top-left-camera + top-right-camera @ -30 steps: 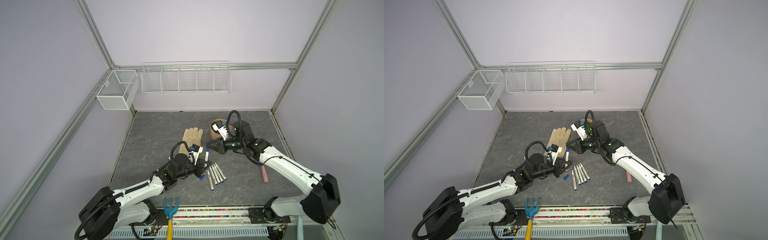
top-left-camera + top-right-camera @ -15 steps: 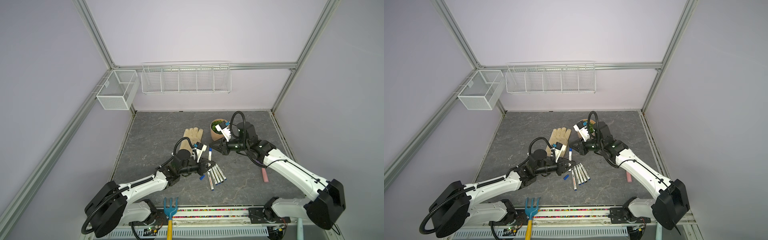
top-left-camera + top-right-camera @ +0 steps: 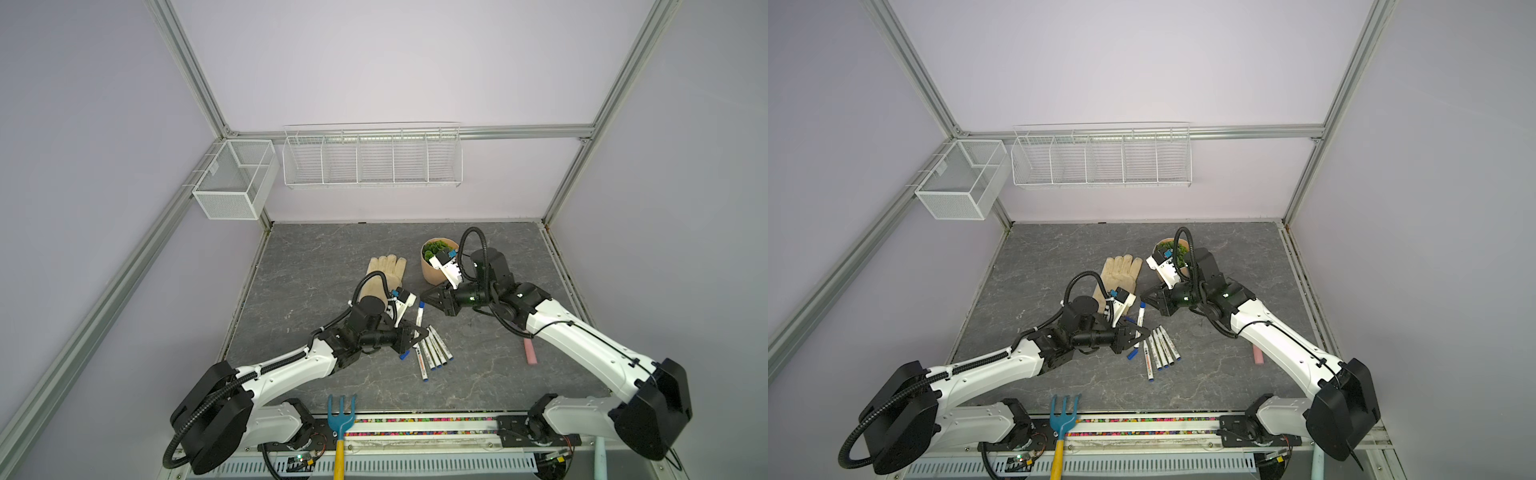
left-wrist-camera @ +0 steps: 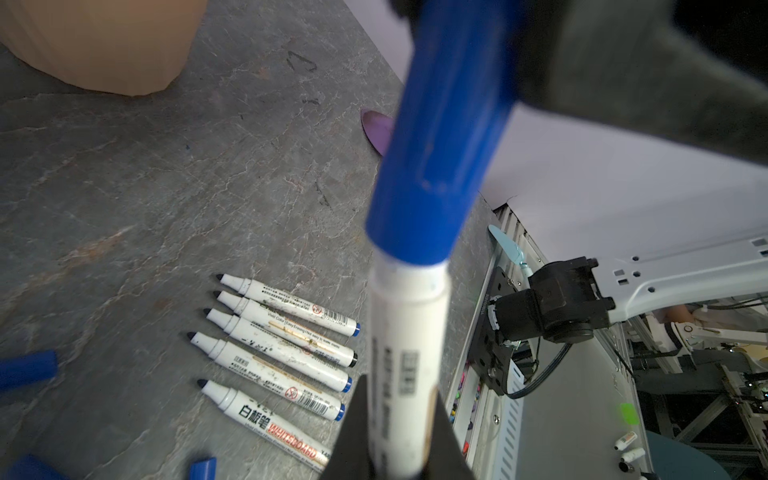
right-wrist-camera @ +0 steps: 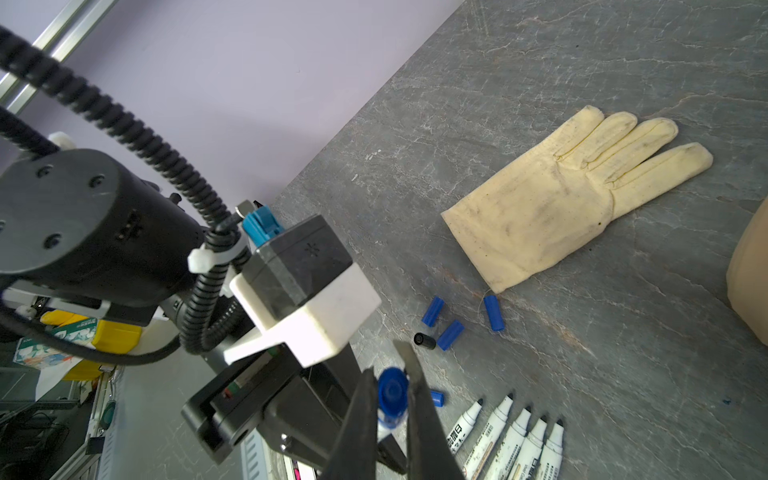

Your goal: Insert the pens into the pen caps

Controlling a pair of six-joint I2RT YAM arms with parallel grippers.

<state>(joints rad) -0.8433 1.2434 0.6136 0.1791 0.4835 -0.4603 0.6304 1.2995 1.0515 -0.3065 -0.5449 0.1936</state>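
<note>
Left gripper [image 4: 398, 386] is clamping the pen [image 4: 409, 332] above the table [image 3: 332, 266]; right gripper [image 5: 386, 365], facing it, is pinching the blue cap [image 5: 391, 388] on its tip, so the seating push looks to be heading straight along the barrel

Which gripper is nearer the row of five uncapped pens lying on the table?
Left. The left gripper, holding a capped pen, sits right beside the row of uncapped pens. The right gripper is farther back, at that pen's blue cap.
</note>
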